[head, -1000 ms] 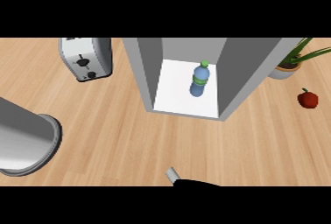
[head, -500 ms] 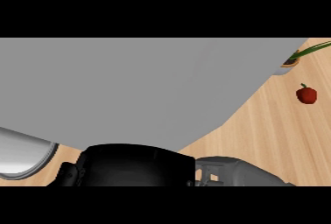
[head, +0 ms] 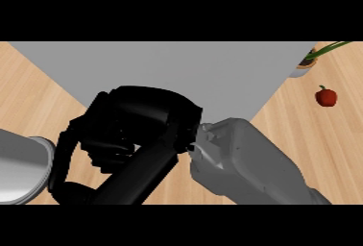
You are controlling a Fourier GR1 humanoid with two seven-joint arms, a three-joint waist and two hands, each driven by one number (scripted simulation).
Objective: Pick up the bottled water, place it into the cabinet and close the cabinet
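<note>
At 12 o'clock, grey cabinet now fills view, bottled water hidden; right robot hand, centre, risen against it, grasp indiscernible. Closing apparently underway.

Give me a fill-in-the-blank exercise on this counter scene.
The pepper on the counter is ___ in colour. It lies to the view's ___ of the grey cabinet. The robot hand in front of the cabinet is ___ in colour.
Missing words: red; right; black.
</note>
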